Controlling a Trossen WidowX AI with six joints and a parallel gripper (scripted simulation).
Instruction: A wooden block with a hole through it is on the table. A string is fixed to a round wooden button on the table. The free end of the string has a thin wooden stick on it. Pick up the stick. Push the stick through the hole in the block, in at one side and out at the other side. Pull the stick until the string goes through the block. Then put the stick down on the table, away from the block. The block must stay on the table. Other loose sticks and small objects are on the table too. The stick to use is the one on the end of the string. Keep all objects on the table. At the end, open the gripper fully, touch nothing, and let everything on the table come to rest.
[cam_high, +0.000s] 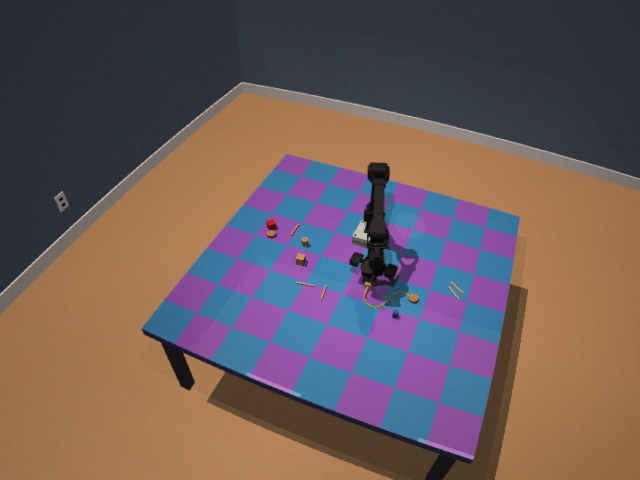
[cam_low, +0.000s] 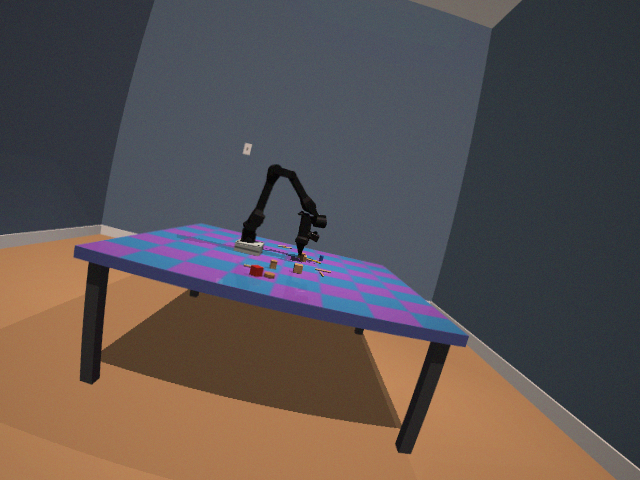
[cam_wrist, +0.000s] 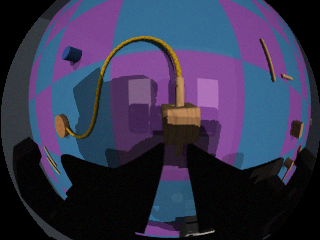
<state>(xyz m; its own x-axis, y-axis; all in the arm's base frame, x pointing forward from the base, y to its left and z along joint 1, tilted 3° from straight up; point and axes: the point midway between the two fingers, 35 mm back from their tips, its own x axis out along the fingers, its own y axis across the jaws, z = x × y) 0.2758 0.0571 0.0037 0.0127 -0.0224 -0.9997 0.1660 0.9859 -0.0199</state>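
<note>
On the tabletop (cam_high: 330, 343) (cam_low: 289, 293) the stick (cam_wrist: 180, 92) ran through the block (cam_high: 368, 285) (cam_low: 303, 257) (cam_wrist: 181, 122), the jaws (cam_high: 370, 282) (cam_low: 300, 255) standing open at its near end, so pulling the string (cam_high: 375, 307) (cam_low: 313, 261) (cam_wrist: 101, 75) through came next

The purple-and-blue checked worktop (cam_high: 345, 341) (cam_low: 289, 292) (cam_wrist: 175, 20) carries a block (cam_high: 368, 285) (cam_low: 303, 257) (cam_wrist: 182, 122), a round button (cam_high: 413, 298) (cam_wrist: 61, 126), a blue peg (cam_high: 395, 313) (cam_low: 321, 257) (cam_wrist: 72, 54) and scattered loose sticks (cam_high: 305, 284) (cam_low: 323, 270) (cam_wrist: 268, 60). Near one another sit a red cube (cam_high: 271, 224) (cam_low: 256, 270), a wooden disc (cam_high: 271, 234) (cam_low: 269, 275) and a short wooden cylinder (cam_high: 305, 241) (cam_low: 273, 264); a wooden cube (cam_high: 300, 259) (cam_low: 298, 268) (cam_wrist: 297, 129) stands between those and the block.
</note>
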